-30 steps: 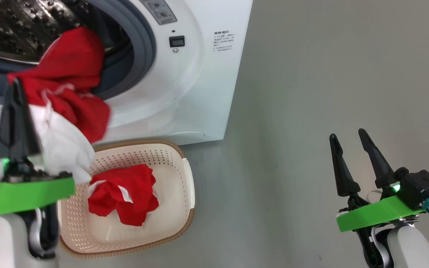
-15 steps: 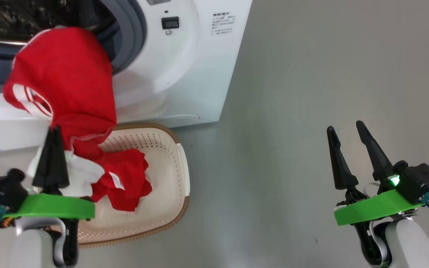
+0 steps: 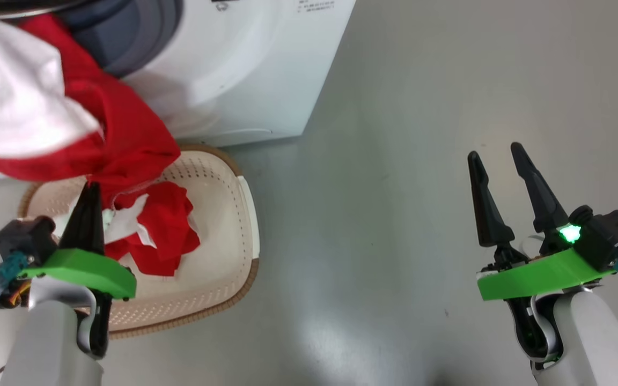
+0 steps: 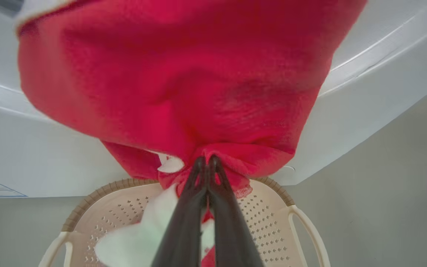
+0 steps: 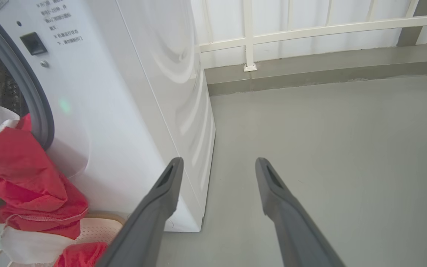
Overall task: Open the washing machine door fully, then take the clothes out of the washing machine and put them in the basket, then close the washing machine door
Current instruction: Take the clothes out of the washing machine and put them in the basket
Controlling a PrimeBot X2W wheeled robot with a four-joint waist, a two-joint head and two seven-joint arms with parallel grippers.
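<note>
Left gripper (image 3: 92,187), lower left, fingers clenched on red clothes (image 3: 126,139) above the basket (image 3: 223,241); right gripper (image 3: 494,150), fingers spread, empty

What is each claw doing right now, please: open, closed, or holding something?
Left claw: closed on a red and white garment, over the basket.
Right claw: open, holding nothing.
</note>
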